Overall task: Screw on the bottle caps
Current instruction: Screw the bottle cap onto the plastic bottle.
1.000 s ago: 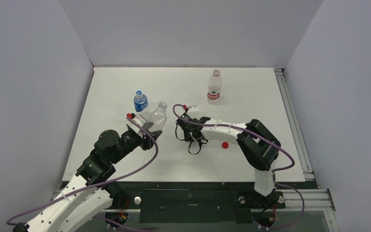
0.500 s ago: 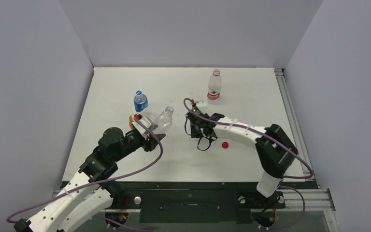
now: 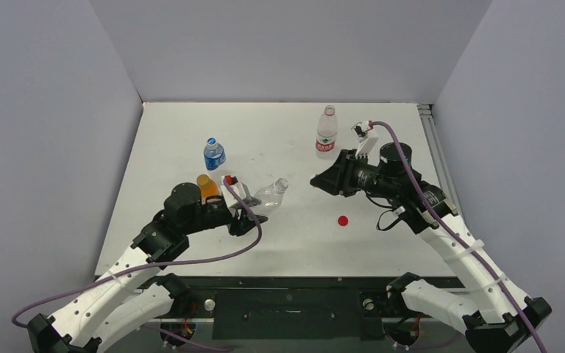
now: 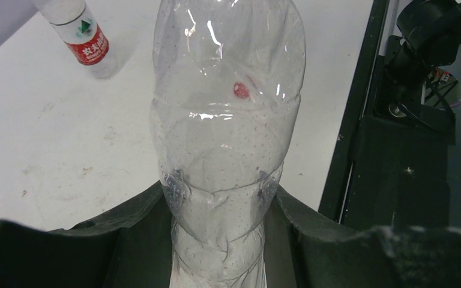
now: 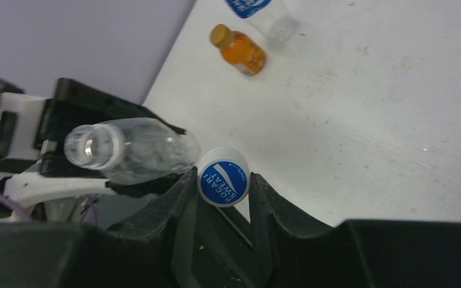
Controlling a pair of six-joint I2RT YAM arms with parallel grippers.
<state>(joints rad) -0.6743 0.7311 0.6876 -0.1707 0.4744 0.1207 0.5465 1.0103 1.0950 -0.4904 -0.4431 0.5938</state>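
On the white table [image 3: 279,132], the two arms reach inward from the near edge, with their bases partly cut off at the bottom of the top view. The left gripper [image 3: 246,217] is clamped around the lower body of the clear bottle [image 3: 268,196], which is tilted with its open, uncapped mouth pointing toward the right arm. In the left wrist view the bottle [image 4: 228,120] fills the middle of the frame, its base is hidden between the dark fingers [image 4: 138,228] and its neck runs out of the top.

The right gripper [image 3: 320,182] hangs above the table to the right of the bottle mouth and apart from it. What it holds cannot be made out from above. Its own camera shows the fingers closed on the rim of the blue-and-white cap [image 5: 223,185], printed face outward, just right of the bottle's mouth [image 5: 93,144].

The red-label bottle [image 3: 327,132] stands upright at the back, and whether it is capped is hard to tell. The blue-label bottle [image 3: 214,154] stands at the far left wearing a blue cap [image 3: 210,140]. The orange bottle [image 3: 207,187] is half hidden behind the left arm, and the right wrist view shows it carrying the orange-gold cap [image 5: 219,35].

The red cap [image 3: 343,220] lies loose on the table, between the arms, near the right one.
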